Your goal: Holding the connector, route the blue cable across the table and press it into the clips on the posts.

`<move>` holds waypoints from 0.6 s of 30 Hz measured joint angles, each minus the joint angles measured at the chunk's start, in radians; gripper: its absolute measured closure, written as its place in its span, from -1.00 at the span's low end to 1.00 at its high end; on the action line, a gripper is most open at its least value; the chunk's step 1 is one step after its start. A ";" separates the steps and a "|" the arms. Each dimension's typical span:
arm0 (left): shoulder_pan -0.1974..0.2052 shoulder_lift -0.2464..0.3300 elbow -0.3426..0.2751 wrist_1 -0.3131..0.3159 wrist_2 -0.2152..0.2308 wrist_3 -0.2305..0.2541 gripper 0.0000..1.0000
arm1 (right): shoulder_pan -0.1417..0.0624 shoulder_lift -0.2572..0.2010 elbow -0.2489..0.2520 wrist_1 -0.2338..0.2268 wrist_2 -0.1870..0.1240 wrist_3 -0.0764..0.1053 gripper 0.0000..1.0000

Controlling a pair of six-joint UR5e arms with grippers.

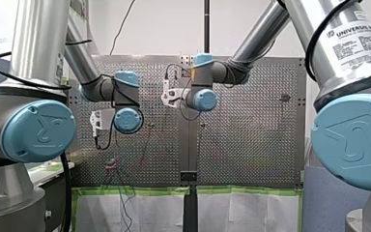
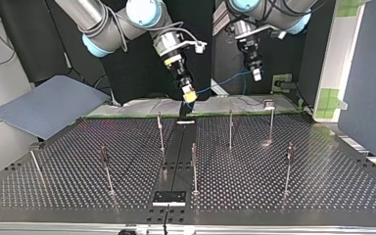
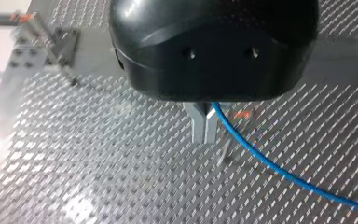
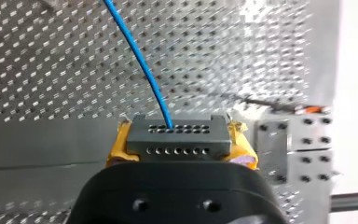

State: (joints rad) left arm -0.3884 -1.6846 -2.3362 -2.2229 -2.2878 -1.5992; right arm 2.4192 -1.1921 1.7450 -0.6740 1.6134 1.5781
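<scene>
Nearest us in the top view, a small black plate (image 2: 169, 197) lies at six o'clock on the perforated table (image 2: 323, 186). Thin posts (image 2: 194, 166) stand well apart across the table, from eight o'clock round to four, with a farther row near the middle. We cannot tell at this size whether they carry clips.

Beyond them, at the table's far edge, our right gripper (image 2: 189, 95) hangs at twelve o'clock with its tip pointing down. The blue cable (image 2: 225, 81) rises from it toward two o'clock, clear of the table, to our left gripper (image 2: 256, 73), which hangs higher at about one o'clock.

In the right wrist view, our yellow pads (image 4: 117, 148) clamp both sides of a grey connector (image 4: 177, 140). The cable leaves the connector's holed face and runs ahead over the table.

In the left wrist view, our metal fingers (image 3: 199, 128) are pinched narrow together. The cable comes out at their base and trails away above the perforated surface.
</scene>
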 joint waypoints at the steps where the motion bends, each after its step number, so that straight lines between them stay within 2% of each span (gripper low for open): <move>1: 0.006 0.011 0.005 -0.012 -0.009 -0.002 1.00 | 0.000 -0.008 -0.003 0.010 -0.004 0.002 1.00; 4: 0.016 0.038 0.017 -0.039 -0.017 -0.010 1.00 | 0.002 -0.011 -0.013 0.036 -0.013 0.007 1.00; 9: 0.029 0.079 0.032 -0.079 -0.016 -0.032 1.00 | 0.011 0.014 -0.037 0.078 -0.022 0.010 1.00; 18: 0.062 0.162 0.073 -0.124 -0.002 -0.043 1.00 | 0.028 0.044 -0.108 0.160 -0.025 0.017 1.00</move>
State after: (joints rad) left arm -0.3265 -1.5224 -2.2630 -2.3467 -2.2901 -1.6427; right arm 2.4473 -1.1483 1.6365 -0.5136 1.5880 1.5949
